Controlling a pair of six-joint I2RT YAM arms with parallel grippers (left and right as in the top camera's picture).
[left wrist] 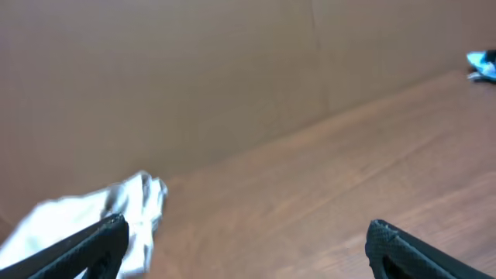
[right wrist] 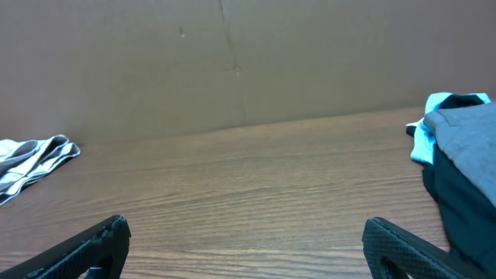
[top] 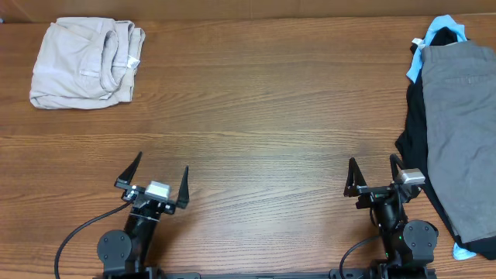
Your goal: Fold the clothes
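Note:
The pale beige shorts (top: 85,62) lie folded into a compact bundle at the far left corner of the table, waistband and a small white label showing. They also show blurred in the left wrist view (left wrist: 93,221) and at the left edge of the right wrist view (right wrist: 31,163). My left gripper (top: 161,177) is open and empty near the front edge, far from the shorts. My right gripper (top: 373,174) is open and empty near the front right. Both wrist views show open fingers over bare wood (left wrist: 248,240) (right wrist: 246,240).
A pile of grey shorts (top: 461,132) over black and light blue garments (top: 434,39) lies along the right edge, close to my right gripper; it shows in the right wrist view (right wrist: 465,155). A brown cardboard wall (right wrist: 232,62) stands behind the wooden table (top: 263,108).

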